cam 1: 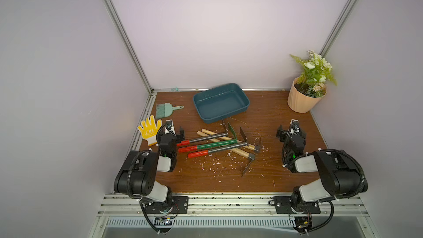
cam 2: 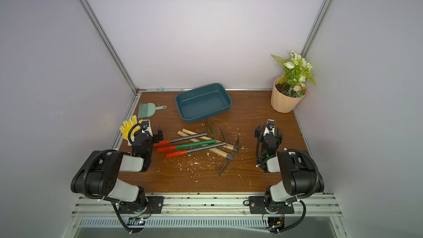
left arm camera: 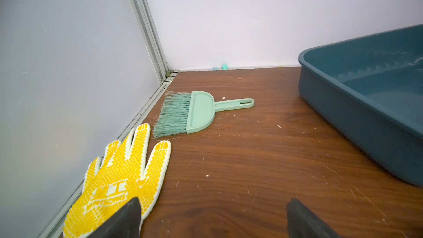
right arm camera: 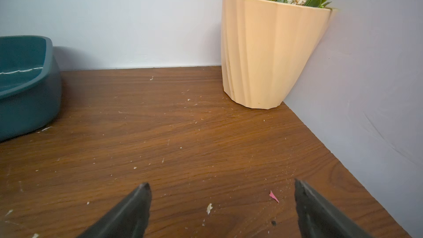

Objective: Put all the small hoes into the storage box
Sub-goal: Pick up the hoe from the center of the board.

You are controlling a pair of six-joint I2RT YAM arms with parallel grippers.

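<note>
Two robot arms flanked a wood-grain counter [cam 1: 286,122] strewn with pale chips, the right one parked well clear of the work, the left one close beside it, apparently ahead of a first reach. The teal storage box [cam 1: 225,115] sat empty toward the back wall, just behind the job, which should keep the carry short. A peach flower pot [cam 1: 302,101] leaned into the far corner. Between the arms lay a crossed heap of garden implements [cam 1: 215,144]. The small hoe [cam 1: 251,156], judged to be a wooden-handled one at the heap's near edge, rested flat with other handles over its own. Only the top views showed that heap. The left wrist view caught a yellow glove [left arm camera: 119,179] and a green brush [left arm camera: 196,111] instead, while the right wrist view showed the pot. Both the left tool [left arm camera: 212,211] and the right tool [right arm camera: 222,193] gaped wide, holding nothing.
</note>
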